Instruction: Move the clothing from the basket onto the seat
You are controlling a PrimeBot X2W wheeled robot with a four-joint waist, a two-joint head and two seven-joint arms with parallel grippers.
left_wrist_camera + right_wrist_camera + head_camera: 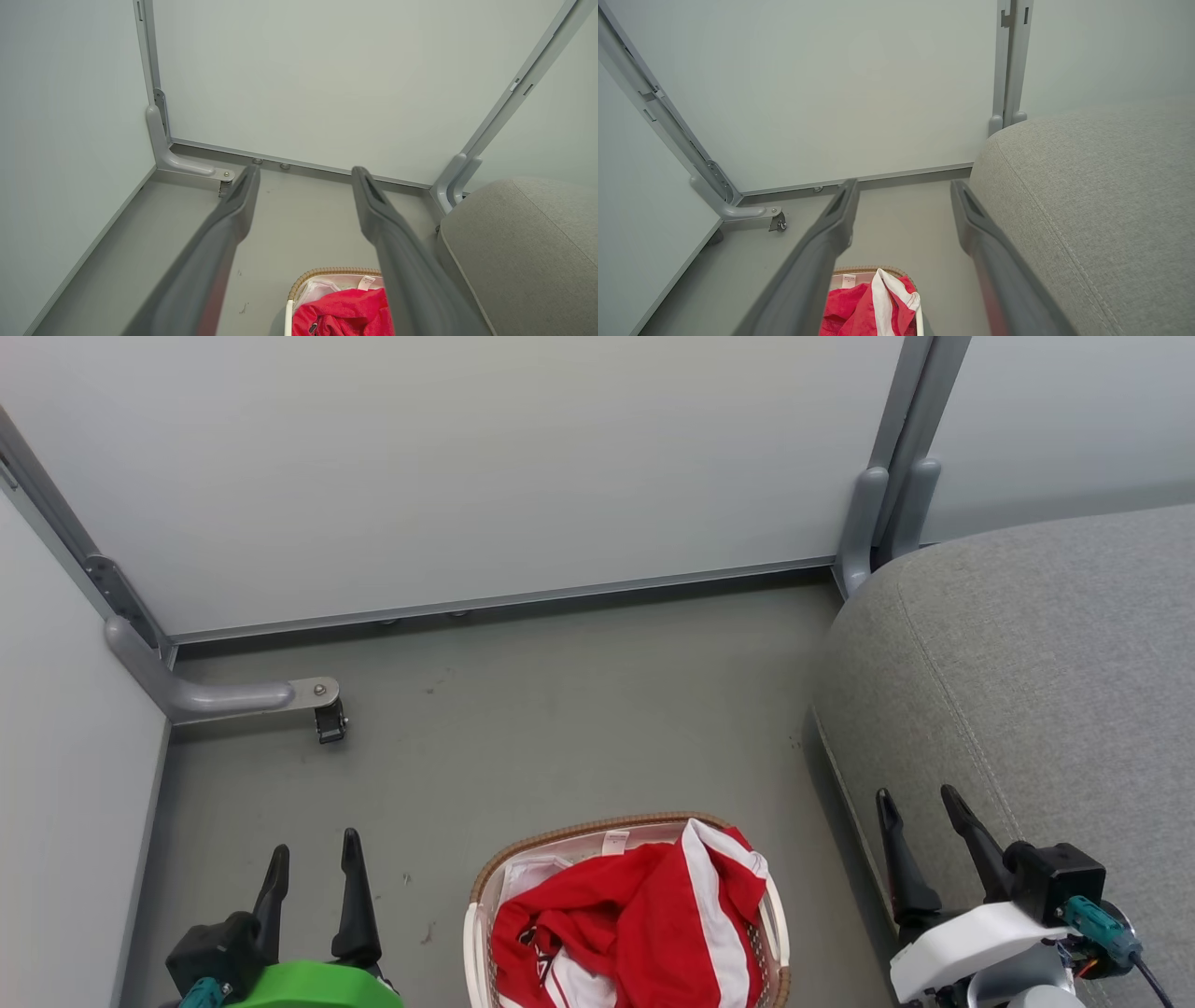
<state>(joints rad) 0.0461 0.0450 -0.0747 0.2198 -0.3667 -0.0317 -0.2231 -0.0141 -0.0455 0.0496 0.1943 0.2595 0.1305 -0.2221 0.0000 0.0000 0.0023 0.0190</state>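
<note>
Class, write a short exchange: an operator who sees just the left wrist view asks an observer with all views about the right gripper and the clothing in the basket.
Operator: Is the right gripper holding anything?
Observer: No. It is open and empty, near the seat's edge.
Operator: I see plain red cloth. Anything else on it?
Observer: Yes. The clothing has a broad white stripe, peaking above the basket's far rim.
</note>
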